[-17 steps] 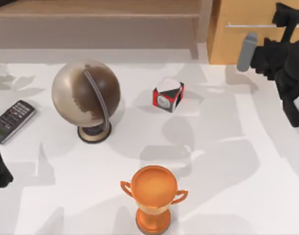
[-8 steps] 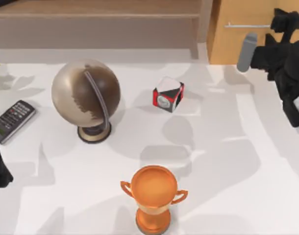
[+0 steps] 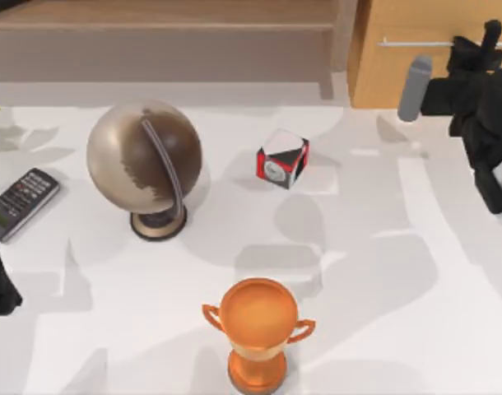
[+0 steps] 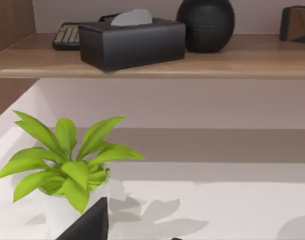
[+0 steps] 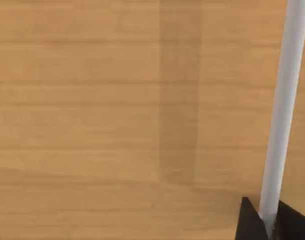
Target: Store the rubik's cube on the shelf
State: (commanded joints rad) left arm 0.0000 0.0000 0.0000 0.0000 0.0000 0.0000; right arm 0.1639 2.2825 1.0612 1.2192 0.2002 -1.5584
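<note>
Our right gripper (image 3: 473, 45) has advanced onto the cabinet (image 3: 383, 74) handle (image 5: 282, 110), fingers around it; cube on the table.

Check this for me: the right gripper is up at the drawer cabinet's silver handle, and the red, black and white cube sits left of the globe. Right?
Not quite. In the top view the red, black and white cube sits to the right of the globe, not left. The rest holds: the right gripper is at the drawer cabinet's silver handle.

top view overhead, wrist views near furniture
</note>
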